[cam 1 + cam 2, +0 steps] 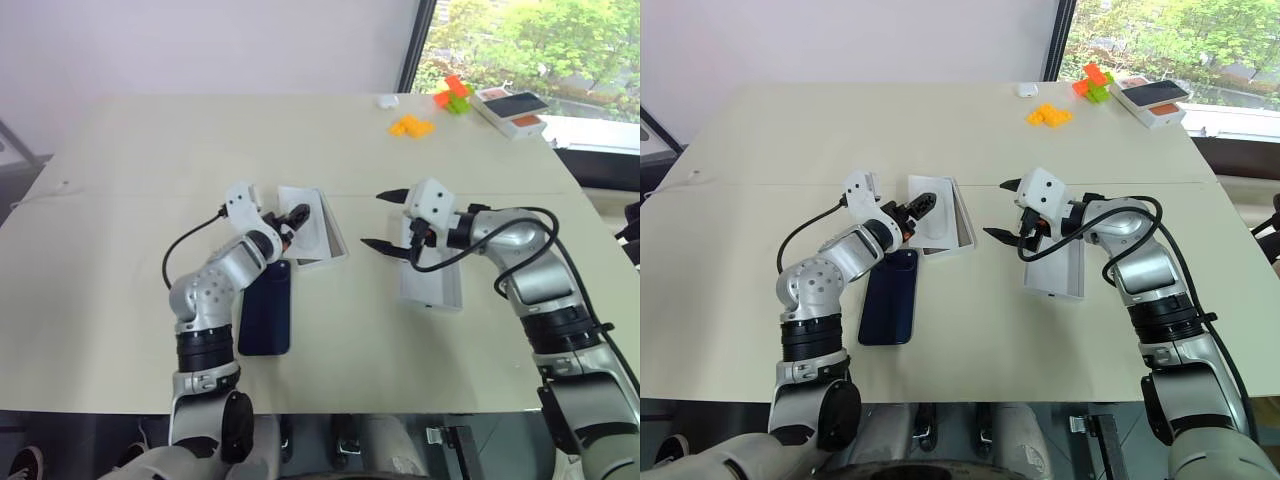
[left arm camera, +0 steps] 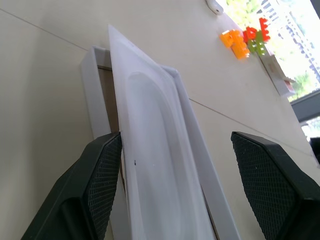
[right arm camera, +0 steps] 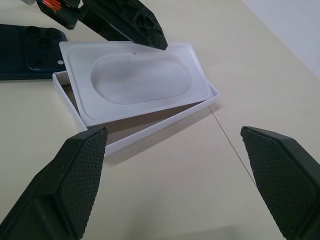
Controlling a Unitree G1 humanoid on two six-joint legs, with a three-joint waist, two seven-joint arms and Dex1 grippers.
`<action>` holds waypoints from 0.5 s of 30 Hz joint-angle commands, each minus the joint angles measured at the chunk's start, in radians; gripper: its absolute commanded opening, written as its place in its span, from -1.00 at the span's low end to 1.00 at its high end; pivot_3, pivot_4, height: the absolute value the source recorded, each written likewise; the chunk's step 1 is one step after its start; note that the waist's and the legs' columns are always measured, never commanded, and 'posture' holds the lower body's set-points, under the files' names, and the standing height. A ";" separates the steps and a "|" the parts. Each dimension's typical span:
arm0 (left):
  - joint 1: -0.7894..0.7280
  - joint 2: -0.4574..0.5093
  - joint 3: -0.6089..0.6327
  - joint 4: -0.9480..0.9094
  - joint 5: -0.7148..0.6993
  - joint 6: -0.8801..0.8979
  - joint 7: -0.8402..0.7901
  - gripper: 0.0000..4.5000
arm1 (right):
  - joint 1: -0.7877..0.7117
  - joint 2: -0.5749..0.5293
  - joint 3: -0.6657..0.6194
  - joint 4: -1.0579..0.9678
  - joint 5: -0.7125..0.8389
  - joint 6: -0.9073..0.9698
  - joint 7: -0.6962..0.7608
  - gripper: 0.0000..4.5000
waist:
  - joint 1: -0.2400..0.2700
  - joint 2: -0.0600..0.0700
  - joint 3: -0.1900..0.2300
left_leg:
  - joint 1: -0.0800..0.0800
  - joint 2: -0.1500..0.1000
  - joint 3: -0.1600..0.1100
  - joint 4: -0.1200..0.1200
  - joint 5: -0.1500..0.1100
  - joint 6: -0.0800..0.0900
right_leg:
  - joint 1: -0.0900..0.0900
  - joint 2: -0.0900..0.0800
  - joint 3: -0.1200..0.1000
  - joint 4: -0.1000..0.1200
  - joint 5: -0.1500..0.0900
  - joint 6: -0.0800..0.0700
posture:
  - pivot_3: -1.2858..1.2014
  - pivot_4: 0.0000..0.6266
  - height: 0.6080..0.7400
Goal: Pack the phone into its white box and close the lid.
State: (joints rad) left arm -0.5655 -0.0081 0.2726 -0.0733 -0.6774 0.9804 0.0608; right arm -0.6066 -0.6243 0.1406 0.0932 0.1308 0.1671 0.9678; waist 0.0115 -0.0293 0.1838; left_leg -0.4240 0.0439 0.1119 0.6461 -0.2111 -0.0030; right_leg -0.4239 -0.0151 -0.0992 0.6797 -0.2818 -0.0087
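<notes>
The dark blue phone [image 1: 266, 308] lies flat on the table near the front, beside my left forearm. Just beyond it sits the white box [image 2: 90, 85], with a thin white insert [image 2: 160, 150] resting askew on its rim. My left gripper [image 1: 290, 224] is open at the box's near end, its fingers [image 2: 95, 185] standing wide on either side of the insert. The lid [image 1: 432, 280] lies on the table to the right, partly under my right arm. My right gripper [image 1: 385, 220] hangs open above the table between box and lid, holding nothing.
Orange blocks [image 1: 412, 126] and an orange-and-green block pile [image 1: 452, 95] sit at the far right. Beside them is a box with black and orange on its top [image 1: 512, 110], and a small white object [image 1: 387, 100] lies nearby.
</notes>
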 commanded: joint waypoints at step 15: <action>0.097 0.120 -0.133 -0.185 -0.036 0.146 -0.152 0.68 | -0.011 0.004 -0.021 -0.032 0.001 -0.015 -0.005 1.00 | 0.001 0.000 0.000 | 0.000 0.000 0.000 0.000 0.000 0.000 | 0.000 0.000 0.000 0.000 0.000 0.000 | 0.03 -0.52 0.95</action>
State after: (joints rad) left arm -0.4730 0.1086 0.1408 -0.2200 -0.6999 1.1230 -0.0805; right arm -0.6065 -0.6152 0.1416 0.0928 0.1291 0.1669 0.9675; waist 0.0123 -0.0292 0.1839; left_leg -0.4241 0.0439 0.1117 0.6459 -0.2112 -0.0030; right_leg -0.4239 -0.0155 -0.0991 0.6795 -0.2818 -0.0089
